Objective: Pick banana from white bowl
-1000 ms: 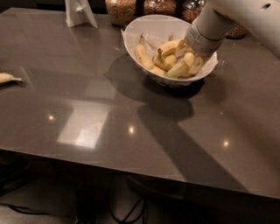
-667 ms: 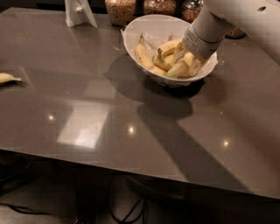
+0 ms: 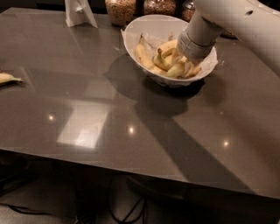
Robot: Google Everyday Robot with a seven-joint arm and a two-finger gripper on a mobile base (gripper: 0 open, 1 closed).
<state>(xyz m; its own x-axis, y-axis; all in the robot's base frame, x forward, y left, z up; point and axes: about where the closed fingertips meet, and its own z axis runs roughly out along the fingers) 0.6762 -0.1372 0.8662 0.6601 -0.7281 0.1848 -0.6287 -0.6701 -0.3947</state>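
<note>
While your gripper (image 3: 181, 61), opening hidden, is pressing among bananas (image 3: 144, 54) in the white bowl (image 3: 131, 30) by the desk's (image 3: 131, 131) far edge, you're risking tipping it.

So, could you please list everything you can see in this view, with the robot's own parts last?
table: one, dark grey and glossy, fills most of the view
white bowl: one, white, paper-lined, far side of the table, right of centre
bananas: several, yellow, piled in the white bowl; exact count unclear
loose banana: one, yellow, at the table's left edge, partly cut off
glass jars: at least three, clear with brownish grain, along the far edge behind the bowl
white stand: one, white, far edge, left of the jars
cables: a few, dark, under the table
arm: one, white, entering from the upper right
end effector: one, pale, down in the white bowl among the bananas
</note>
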